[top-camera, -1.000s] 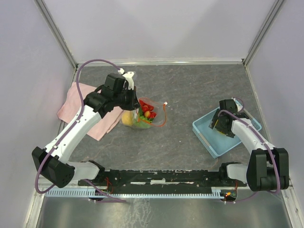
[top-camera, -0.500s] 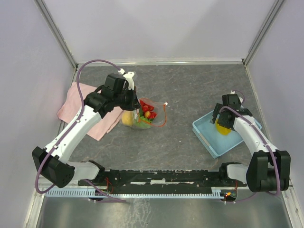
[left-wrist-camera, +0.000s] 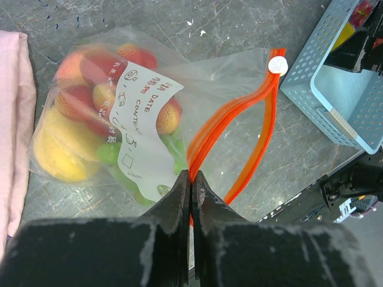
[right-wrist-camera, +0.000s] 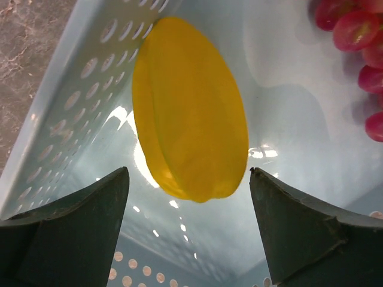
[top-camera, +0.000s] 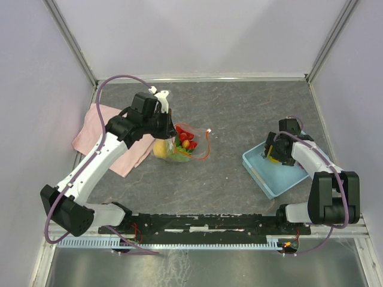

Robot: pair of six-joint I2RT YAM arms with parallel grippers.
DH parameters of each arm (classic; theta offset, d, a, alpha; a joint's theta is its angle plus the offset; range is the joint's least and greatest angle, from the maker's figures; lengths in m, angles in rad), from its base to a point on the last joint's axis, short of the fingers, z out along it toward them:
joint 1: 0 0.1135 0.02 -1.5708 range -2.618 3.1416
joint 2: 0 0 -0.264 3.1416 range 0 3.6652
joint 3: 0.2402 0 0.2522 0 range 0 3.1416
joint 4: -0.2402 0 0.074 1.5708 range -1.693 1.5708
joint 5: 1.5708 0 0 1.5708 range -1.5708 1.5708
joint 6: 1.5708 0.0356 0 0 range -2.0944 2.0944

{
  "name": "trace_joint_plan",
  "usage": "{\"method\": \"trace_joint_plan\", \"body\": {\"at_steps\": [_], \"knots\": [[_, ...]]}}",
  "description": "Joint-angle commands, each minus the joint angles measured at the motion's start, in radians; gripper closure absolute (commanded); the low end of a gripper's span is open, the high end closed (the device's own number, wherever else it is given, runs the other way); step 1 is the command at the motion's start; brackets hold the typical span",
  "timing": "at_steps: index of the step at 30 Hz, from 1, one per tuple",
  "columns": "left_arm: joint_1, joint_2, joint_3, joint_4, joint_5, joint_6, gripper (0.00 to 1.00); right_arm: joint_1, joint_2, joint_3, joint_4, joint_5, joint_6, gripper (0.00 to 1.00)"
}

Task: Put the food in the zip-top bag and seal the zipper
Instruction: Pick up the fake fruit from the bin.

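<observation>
The clear zip-top bag (top-camera: 182, 145) lies left of centre on the table and holds several toy fruits, among them red, orange, yellow and green ones (left-wrist-camera: 90, 113). Its white label (left-wrist-camera: 140, 125) faces up. The mouth gapes, with the orange-red zipper (left-wrist-camera: 263, 131) spread into a loop. My left gripper (top-camera: 169, 129) is shut on the near end of the zipper strip (left-wrist-camera: 191, 176). My right gripper (top-camera: 273, 153) is open inside the light-blue basket (top-camera: 289, 178), its tips (right-wrist-camera: 188, 173) either side of a yellow fruit (right-wrist-camera: 191, 113) without touching it. Red grapes (right-wrist-camera: 359, 30) lie beside it.
The pink cloth (top-camera: 99, 128) lies under and left of my left arm, next to the bag. The basket's perforated wall (right-wrist-camera: 78, 89) stands close on the left of my right gripper. A small white slider (left-wrist-camera: 277, 64) sits at the zipper's far end.
My right gripper has shifted inside the basket toward its left wall and now stands over the yellow fruit. The left arm and the bag have not moved.
</observation>
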State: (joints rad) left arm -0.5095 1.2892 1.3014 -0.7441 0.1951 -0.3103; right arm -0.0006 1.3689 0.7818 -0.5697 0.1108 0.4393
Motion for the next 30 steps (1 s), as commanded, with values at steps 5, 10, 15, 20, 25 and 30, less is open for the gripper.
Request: {"method": "trace_joint_plan", "body": {"at_steps": [5, 10, 15, 20, 25, 30], "knots": [[0.011, -0.018, 0.002, 0.066, 0.040, 0.042, 0.97, -0.005, -0.028, -0.008, 0.046, 0.033, 0.018, 0.10], [0.010, -0.018, -0.001, 0.066, 0.041, 0.042, 0.97, -0.008, -0.003, 0.015, 0.093, 0.020, 0.012, 0.08], [0.013, -0.021, -0.003, 0.068, 0.040, 0.042, 0.97, -0.017, 0.041, -0.005, 0.178, -0.032, 0.042, 0.10], [0.013, -0.020, -0.004, 0.069, 0.043, 0.042, 0.97, -0.032, 0.065, -0.030, 0.228, -0.033, 0.072, 0.15], [0.015, -0.019, -0.004, 0.069, 0.043, 0.042, 0.97, -0.039, 0.071, -0.044, 0.231, -0.033, 0.085, 0.25], [0.014, -0.016, -0.004, 0.070, 0.052, 0.040, 0.97, -0.039, 0.022, -0.065, 0.209, -0.052, 0.093, 0.37]]}}
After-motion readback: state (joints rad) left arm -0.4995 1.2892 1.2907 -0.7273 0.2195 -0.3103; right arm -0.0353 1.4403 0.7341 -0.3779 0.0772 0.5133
